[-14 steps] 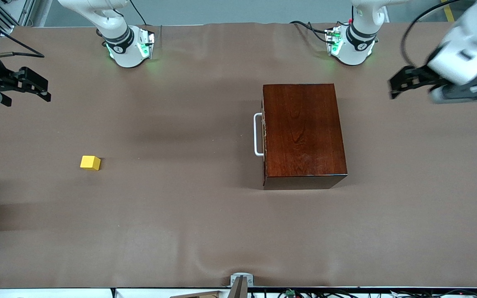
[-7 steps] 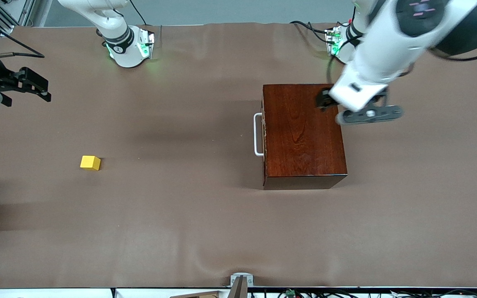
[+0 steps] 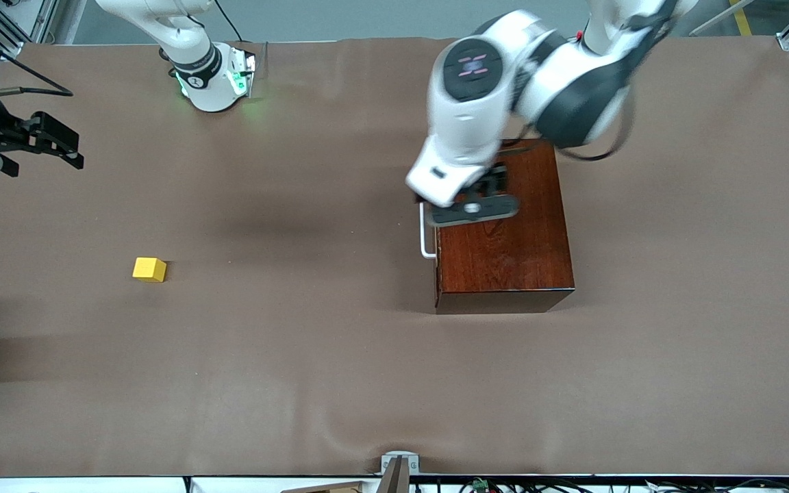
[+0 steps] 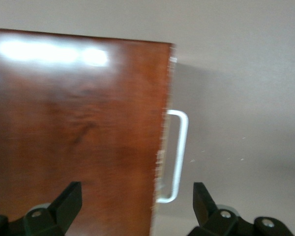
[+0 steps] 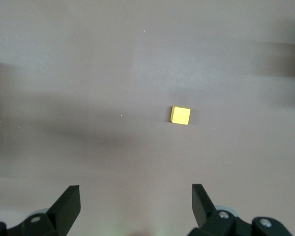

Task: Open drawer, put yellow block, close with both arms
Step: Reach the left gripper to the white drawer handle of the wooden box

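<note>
The dark mahogany box [image 3: 504, 239] stands on the table with the drawer shut, its white bar handle [image 3: 424, 239] facing the right arm's end. The left arm's hand [image 3: 463, 185] hangs over the box's handle edge. In the left wrist view the left gripper [image 4: 136, 206] is open and empty above the box [image 4: 78, 132] and the handle [image 4: 179, 157]. The yellow block [image 3: 149, 269] lies alone toward the right arm's end. The right gripper [image 3: 78, 155] waits, open and empty, in the air by the table's edge. The right wrist view shows the gripper [image 5: 136, 204] and the block [image 5: 180, 115] apart.
The brown table cover [image 3: 298, 356] is bare between the block and the box. The two round arm bases stand along the table's edge farthest from the front camera. A small metal clamp [image 3: 399, 465] sits at the nearest edge.
The left arm has swung from its end of the table across the box to above the handle edge. The right arm, the block and the box have not moved.
</note>
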Available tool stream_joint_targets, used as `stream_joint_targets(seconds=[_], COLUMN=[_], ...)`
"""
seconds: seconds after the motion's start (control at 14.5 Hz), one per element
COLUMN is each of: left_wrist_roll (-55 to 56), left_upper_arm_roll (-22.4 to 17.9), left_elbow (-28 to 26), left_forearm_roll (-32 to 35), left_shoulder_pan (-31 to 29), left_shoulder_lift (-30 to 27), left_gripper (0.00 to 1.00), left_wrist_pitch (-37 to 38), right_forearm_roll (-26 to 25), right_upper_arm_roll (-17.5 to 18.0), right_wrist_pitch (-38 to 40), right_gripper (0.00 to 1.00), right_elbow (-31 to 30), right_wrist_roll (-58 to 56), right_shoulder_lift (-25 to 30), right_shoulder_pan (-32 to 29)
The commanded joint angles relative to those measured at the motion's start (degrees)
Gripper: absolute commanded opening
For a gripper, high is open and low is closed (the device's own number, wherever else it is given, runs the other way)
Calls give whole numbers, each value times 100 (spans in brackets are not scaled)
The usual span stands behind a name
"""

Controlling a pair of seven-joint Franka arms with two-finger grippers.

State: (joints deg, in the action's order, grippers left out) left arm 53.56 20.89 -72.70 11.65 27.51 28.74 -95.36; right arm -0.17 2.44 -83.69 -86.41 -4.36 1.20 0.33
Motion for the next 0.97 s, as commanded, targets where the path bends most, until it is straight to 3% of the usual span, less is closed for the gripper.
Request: stream_joint_targets(seconds=[0.0, 0.14, 0.48, 0.9], left_wrist_roll=[163, 172, 111, 93], left_upper_arm_roll=[-987, -1568, -2264, -2283], left_elbow=[914, 1178, 1109, 1038], left_forearm_roll=[180, 163, 215, 558], left_shoulder_pan=[1314, 1940, 2688, 2839], left_shoulder_lift=[789, 1150, 1678, 1987], left_gripper=[100, 100, 100, 100], left_wrist_pitch=[9, -96, -211, 35], right_forearm_roll=[-18, -27, -9, -9], right_upper_arm_roll=[19, 19, 19, 19], right_wrist_pitch=[-42, -42, -85, -358], right_gripper=[100, 100, 100, 100], right_elbow=[-25, 10, 28, 28], right_wrist_roll=[-4, -39, 5, 5], right_shoulder_lift=[38, 3, -190, -585], right_shoulder_pan=[-147, -156, -165, -218])
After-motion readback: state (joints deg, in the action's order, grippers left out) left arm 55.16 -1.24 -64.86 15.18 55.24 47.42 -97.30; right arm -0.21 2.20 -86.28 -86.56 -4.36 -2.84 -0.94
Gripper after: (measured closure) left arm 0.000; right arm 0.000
